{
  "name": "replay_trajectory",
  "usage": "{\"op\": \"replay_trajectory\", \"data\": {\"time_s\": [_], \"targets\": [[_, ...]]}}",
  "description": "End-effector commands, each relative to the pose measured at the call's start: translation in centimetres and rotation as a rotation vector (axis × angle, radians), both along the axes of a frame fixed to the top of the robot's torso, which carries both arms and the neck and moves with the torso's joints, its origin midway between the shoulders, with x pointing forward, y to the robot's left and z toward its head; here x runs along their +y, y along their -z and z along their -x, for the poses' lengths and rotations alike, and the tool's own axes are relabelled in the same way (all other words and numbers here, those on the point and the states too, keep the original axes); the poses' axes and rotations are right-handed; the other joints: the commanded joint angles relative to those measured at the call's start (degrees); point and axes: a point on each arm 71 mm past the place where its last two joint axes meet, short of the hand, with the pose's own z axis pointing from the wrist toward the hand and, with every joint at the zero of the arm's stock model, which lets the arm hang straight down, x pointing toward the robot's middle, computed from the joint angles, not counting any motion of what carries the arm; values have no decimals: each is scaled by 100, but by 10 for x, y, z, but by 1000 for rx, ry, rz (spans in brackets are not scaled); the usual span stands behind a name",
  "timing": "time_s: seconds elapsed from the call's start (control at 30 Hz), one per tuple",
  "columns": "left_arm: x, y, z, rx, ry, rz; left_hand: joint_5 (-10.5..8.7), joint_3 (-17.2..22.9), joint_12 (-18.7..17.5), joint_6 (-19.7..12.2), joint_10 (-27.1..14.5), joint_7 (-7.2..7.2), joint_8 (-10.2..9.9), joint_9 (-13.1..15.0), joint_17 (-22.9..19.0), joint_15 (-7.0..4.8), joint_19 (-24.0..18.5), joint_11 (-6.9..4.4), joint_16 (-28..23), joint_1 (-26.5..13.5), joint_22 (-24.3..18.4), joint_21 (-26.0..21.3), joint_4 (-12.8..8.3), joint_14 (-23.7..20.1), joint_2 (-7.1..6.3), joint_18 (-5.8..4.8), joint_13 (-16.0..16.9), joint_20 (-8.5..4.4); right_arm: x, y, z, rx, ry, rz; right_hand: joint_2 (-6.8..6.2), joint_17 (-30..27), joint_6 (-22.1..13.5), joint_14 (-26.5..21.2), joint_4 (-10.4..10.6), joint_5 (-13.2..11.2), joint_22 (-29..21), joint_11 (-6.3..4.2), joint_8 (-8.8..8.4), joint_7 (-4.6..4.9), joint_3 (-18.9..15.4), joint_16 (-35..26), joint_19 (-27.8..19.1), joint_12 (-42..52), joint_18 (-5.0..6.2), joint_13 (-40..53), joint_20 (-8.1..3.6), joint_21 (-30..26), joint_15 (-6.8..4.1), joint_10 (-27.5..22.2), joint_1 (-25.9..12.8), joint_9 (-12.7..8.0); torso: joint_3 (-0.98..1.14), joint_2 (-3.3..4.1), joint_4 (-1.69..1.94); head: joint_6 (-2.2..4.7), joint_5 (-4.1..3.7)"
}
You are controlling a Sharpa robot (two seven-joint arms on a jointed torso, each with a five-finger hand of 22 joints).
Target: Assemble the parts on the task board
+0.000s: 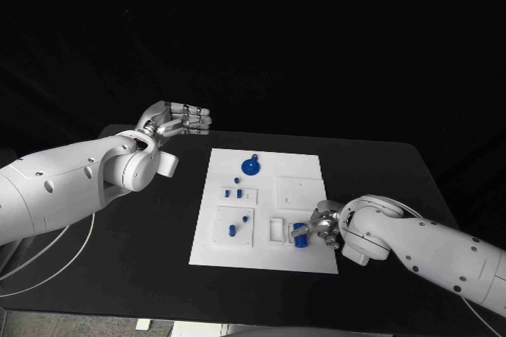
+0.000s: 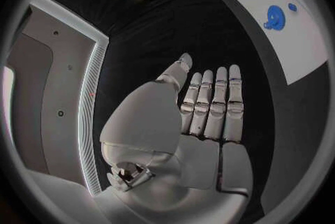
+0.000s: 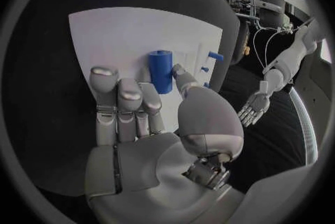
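Head view: high, looking down on the table (image 1: 390, 169).
Wrist views: close behind each hand.
Shared: the task board (image 1: 264, 213) in all three.

The black counter (image 1: 379, 176) carries the white task board (image 1: 300, 169), which lies flat between my two hands, nearer my right.

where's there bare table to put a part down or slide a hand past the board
Bare black table runs along the task board's right edge, above the right hand, and along the far edge beyond the round blue part. It is crowded at the board's near right corner, where the right hand sits by the blue cylinder, and left of the board under the left hand and arm.
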Motion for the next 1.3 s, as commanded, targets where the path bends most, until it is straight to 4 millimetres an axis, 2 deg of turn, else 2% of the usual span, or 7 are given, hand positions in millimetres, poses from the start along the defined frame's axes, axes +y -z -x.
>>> {"op": "replay_trajectory", "data": {"time_s": [0.03, 0.27, 0.5, 0.73, 0.87, 1.3], "targets": [[-2, -1, 0, 0, 14, 8, -14, -29, 4, -32, -19, 7, -10, -5, -5, 12, 46, -1, -26, -27, -7, 21, 15, -29, 33, 71, -5, 9, 10, -4, 4, 31, 33, -77, 35, -8, 51, 12, 11, -21, 5, -4, 13, -3, -50, -24, 296, -34, 45, 115, -12, -22, -19, 23, 26, -2909, -3, 3, 5, -2, -14], [-2, -1, 0, 0, 14, 8, -5, -31, 3, -31, -18, 6, -8, -5, -5, 10, 48, -1, -26, -22, -7, 22, 19, -24, 34, 72, -5, 7, 17, -21, 2, 7, 36, -127, 14, -11, 65, 11, 42, 6, 4, -8, 15, -8, -83, -32, 296, -36, 44, 114, -16, -22, -22, 27, 52, -2910, -15, 2, 18, 1, -18], [-3, -1, 0, 0, 15, 8, -5, -31, 3, -31, -18, 6, -8, -5, -5, 10, 48, -1, -26, -22, -7, 22, 19, -24, 34, 72, -5, 7, 23, -25, 2, 9, 26, -145, 0, -17, 83, 9, 71, 14, 4, -11, 15, -13, -102, -43, 295, -43, 42, 111, -18, -22, -24, 27, 58, -2910, -12, 5, 22, 0, -16], [-3, 0, 0, 1, 15, 7, -6, -37, 3, -33, -19, 6, -8, -5, -5, 12, 48, -1, -26, -28, -8, 21, 29, -25, 31, 71, -5, 9, 26, -23, 0, 24, 14, -141, -9, -17, 90, 9, 102, 11, 5, -11, 14, -14, -122, -48, 293, -47, 39, 110, -18, -21, -26, 27, 58, -2910, -15, 6, 18, 2, -20], [-4, 0, 0, 2, 17, 8, -6, -42, 3, -33, -20, 7, -8, -5, -5, 12, 49, -1, -26, -33, -9, 20, 39, -26, 32, 71, -5, 10, 27, -19, -2, 44, 1, -129, -10, -26, 89, 5, 126, 3, -1, -8, 14, -12, -141, -62, 289, -65, 36, 103, -15, -41, -22, 14, 59, -2911, -8, 9, 28, 1, -27], [-5, 0, 0, 5, 20, 8, -10, -52, 3, -38, -26, 7, -9, -5, -5, 15, 46, 1, -26, -36, -11, 17, 57, -32, 26, 71, -5, 13, 36, -8, -3, 39, -65, -62, -6, -23, 85, 3, 207, -13, -2, -4, 15, -9, -259, -97, 287, -99, 35, 86, -15, -86, -21, -7, 59, -2908, -8, 12, 32, -14, 12]]}}
